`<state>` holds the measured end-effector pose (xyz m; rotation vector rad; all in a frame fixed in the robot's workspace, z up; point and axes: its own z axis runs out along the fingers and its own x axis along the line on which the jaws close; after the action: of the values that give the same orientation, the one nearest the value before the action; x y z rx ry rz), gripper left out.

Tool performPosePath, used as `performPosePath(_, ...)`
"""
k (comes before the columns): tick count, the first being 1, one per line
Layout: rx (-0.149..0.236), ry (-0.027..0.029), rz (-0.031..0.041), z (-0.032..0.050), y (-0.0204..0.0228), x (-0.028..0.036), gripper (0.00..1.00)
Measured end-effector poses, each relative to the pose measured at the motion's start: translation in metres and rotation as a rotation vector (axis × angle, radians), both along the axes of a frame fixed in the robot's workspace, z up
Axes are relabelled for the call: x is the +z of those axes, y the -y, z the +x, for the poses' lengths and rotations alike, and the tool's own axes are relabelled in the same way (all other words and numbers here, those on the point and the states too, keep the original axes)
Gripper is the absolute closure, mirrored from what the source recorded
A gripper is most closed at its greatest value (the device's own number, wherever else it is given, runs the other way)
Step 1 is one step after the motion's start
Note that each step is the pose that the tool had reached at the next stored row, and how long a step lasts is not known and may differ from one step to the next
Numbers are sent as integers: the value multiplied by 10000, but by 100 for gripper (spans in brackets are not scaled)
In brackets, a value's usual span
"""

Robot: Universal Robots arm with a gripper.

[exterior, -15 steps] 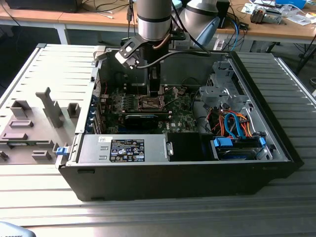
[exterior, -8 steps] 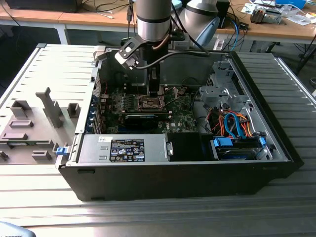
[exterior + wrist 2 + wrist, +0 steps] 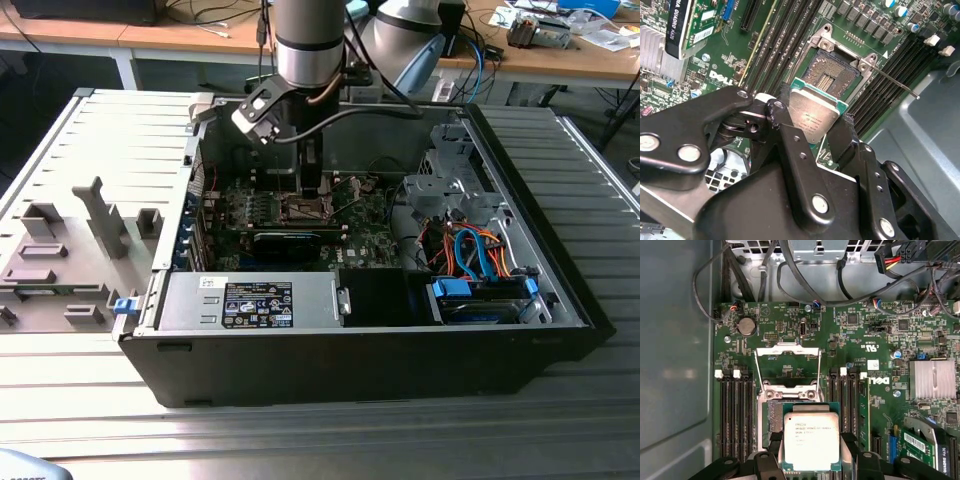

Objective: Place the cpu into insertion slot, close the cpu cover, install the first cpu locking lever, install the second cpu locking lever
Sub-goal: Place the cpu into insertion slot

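Note:
My gripper (image 3: 815, 107) is shut on the cpu (image 3: 812, 117), a flat square chip with a silver top, with one black finger on each of two opposite edges. The first wrist view shows the cpu (image 3: 810, 442) in the gripper (image 3: 811, 440) hanging just over the insertion slot (image 3: 771, 417) and covering most of it. The slot's dark centre (image 3: 832, 75) lies bare beyond the chip. The cpu cover (image 3: 788, 346), a thin silver frame, is swung open behind the slot. A thin locking lever (image 3: 895, 82) sticks out beside the socket. In the exterior view the gripper (image 3: 312, 185) reaches down into the open computer case.
Long black memory slots (image 3: 735, 415) flank the socket on both sides. A finned heat sink (image 3: 932, 380) and a black card (image 3: 930, 445) lie to one side. Cables (image 3: 790, 285) run along the case wall. A power supply (image 3: 250, 300) and drive bay (image 3: 480, 290) fill the case's near side.

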<state>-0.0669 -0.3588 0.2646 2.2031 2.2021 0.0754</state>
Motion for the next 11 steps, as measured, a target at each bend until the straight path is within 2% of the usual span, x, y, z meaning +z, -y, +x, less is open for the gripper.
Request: performPosePath(11, -1, 0, 0, -7, 0, -31, 46)
